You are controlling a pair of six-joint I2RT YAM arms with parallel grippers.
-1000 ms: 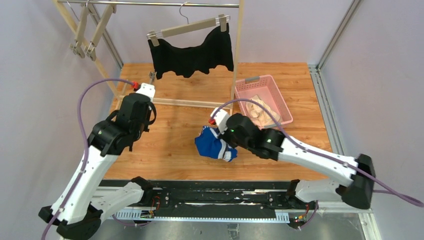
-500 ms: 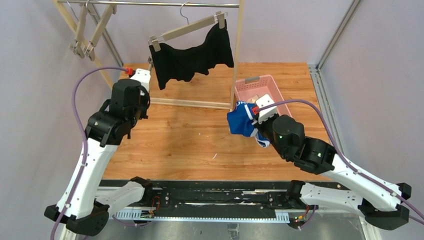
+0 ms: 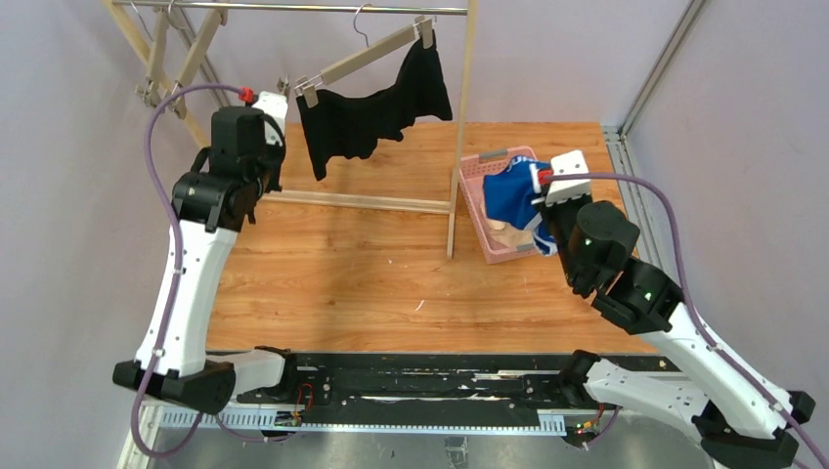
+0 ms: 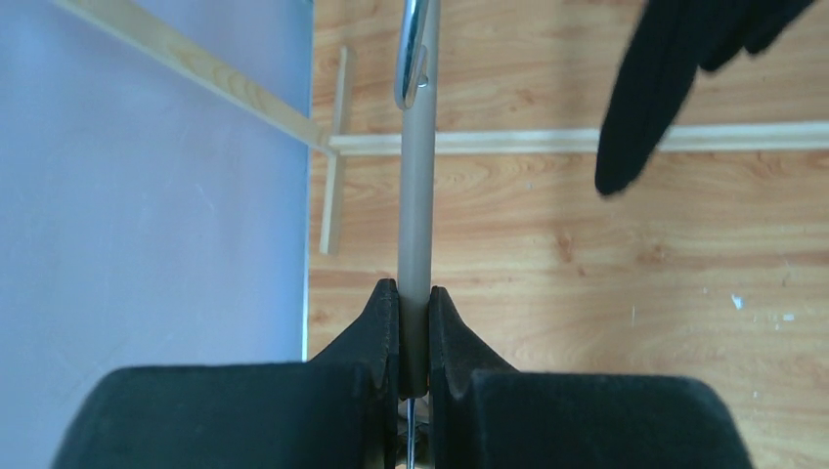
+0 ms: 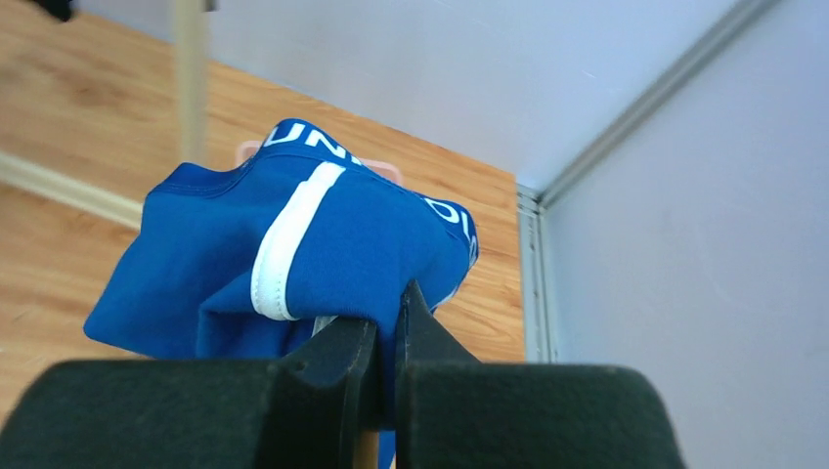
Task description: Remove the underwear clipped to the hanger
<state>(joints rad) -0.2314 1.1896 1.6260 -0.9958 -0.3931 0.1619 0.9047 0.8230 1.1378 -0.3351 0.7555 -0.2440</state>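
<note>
— Where's the left arm?
— It reaches up the left side to the far end. The left gripper point(image 4: 414, 337) is clamped tight on an empty wooden hanger point(image 3: 362, 57). The black underwear point(image 3: 376, 115) hangs from another hanger, clipped at both ends.
— And the right?
— It's extended to the far right. The right gripper point(image 5: 386, 342) is pinched closed on the blue underwear point(image 5: 293, 244), holding it over the pink basket point(image 3: 476, 210), where the cream underwear point(image 3: 501, 233) lies.
</note>
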